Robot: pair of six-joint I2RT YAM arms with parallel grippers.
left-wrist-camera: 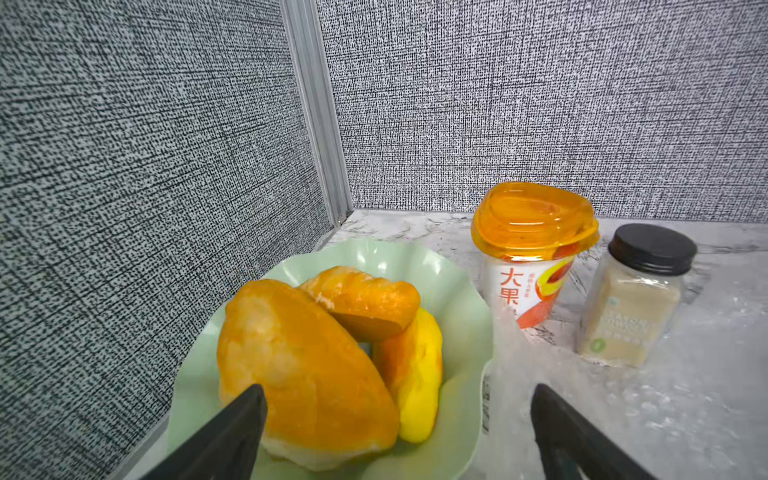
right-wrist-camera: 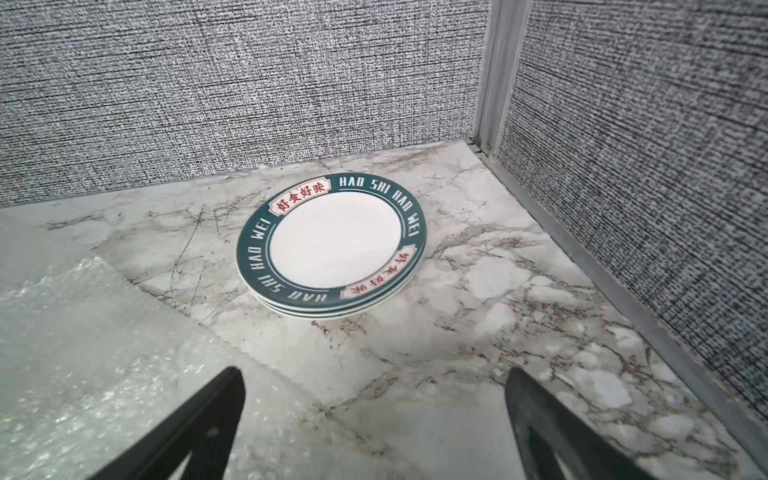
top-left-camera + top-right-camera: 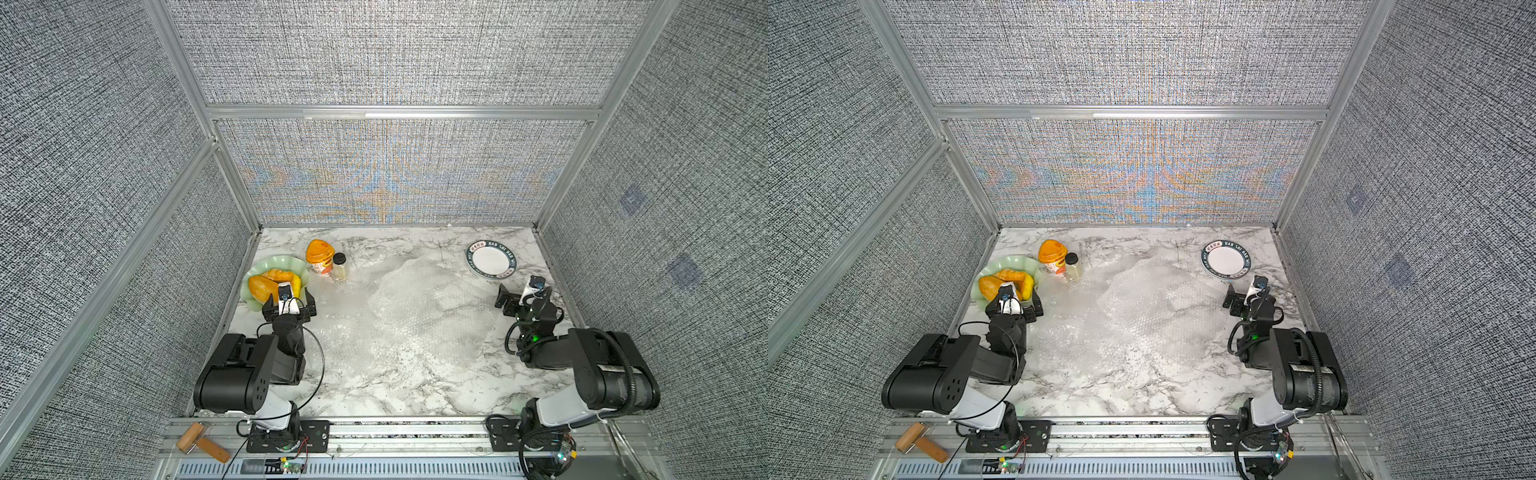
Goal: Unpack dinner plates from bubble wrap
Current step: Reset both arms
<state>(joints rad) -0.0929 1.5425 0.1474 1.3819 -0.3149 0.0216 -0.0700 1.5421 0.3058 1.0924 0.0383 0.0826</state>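
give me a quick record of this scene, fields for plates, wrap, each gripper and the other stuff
plates: stacked, bare, green lettered one on top, far right corner of the table
bubble wrap: loose, crumpled, spread over the middle
left gripper: open, empty, at the green dish of bread
right gripper: open, empty, short of the plates
other: orange-lidded cup and black-capped jar beside the dish

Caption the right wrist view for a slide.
Open right hand faces the stacked dinner plates, green lettered rim on top; bubble wrap lies apart.
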